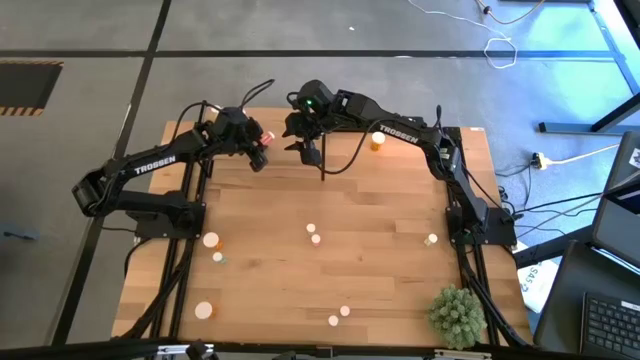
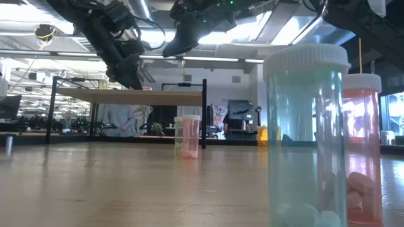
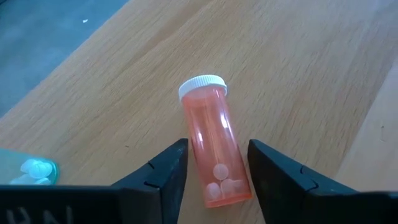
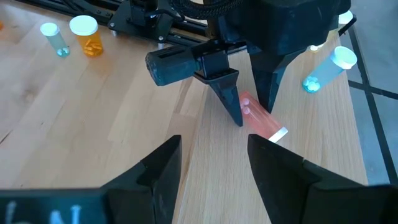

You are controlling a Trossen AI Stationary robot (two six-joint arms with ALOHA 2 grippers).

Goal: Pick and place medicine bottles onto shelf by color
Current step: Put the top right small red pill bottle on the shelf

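Bottle [image 3: 213, 151] lies on shelf [image 3: 298, 74] btwn left fingers [image 3: 166, 171]

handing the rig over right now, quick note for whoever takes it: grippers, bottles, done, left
Left gripper: fingers either side of a lying reddish bottle on the shelf; contact unclear.
Right gripper: open, empty, hovering near the left one.
Shelf also holds a pale green bottle.
Left to do: about eight bottles on the table, among them an orange one and one beside the plant ball.
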